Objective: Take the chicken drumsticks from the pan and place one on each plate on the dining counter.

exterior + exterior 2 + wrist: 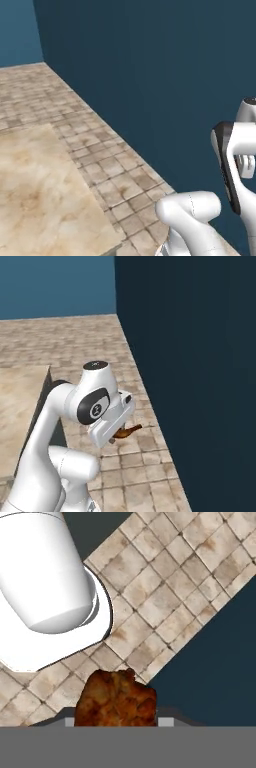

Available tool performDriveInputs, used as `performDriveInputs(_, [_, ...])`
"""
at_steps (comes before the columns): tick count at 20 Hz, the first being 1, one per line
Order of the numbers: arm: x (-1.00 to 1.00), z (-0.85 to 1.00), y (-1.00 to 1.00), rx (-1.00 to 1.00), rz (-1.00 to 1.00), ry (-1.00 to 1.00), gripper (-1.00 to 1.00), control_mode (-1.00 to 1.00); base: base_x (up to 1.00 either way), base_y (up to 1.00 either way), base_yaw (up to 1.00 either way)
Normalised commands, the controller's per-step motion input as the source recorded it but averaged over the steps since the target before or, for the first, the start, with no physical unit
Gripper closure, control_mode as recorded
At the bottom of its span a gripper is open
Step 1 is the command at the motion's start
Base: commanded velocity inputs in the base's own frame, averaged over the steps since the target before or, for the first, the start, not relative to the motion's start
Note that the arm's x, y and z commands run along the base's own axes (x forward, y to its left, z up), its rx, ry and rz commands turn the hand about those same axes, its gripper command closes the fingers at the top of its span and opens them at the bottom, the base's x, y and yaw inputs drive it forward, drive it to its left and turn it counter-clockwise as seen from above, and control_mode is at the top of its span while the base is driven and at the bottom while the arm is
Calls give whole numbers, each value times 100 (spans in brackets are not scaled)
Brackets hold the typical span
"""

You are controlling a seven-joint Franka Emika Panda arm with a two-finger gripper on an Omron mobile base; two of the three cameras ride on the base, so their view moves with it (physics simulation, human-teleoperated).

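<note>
My gripper (120,435) is shut on one chicken drumstick (128,430), an orange-brown browned piece whose thin end sticks out to the right under the white hand. In the hand view the drumstick (116,698) sits between the fingertips of the gripper (117,720), held in the air above the tiled floor. The pan and the plates are out of view. A beige marble-patterned counter (35,195) lies to the left of the arm, its corner (20,401) close to the robot's base; I cannot tell whether it is the dining counter.
A dark blue wall (200,381) runs close along the right side of the arm. Tan stone floor tiles (115,165) form a corridor between the wall and the counter. A lighter blue wall (55,286) closes the far end.
</note>
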Motion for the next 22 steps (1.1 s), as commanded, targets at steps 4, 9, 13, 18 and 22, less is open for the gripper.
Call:
performDriveInputs(4, [0, 0, 0, 0, 0, 0, 100, 100, 100, -21, 54])
performDriveInputs(9, [0, 0, 0, 0, 0, 0, 100, 100, 100, -39, 52])
performDriveInputs(13, [0, 0, 0, 0, 0, 0, 100, 100, 100, -66, 48])
performDriveInputs(18, [0, 0, 0, 0, 0, 0, 100, 100, 100, -74, 48])
performDriveInputs(22, [0, 0, 0, 0, 0, 0, 100, 100, 100, -63, 48])
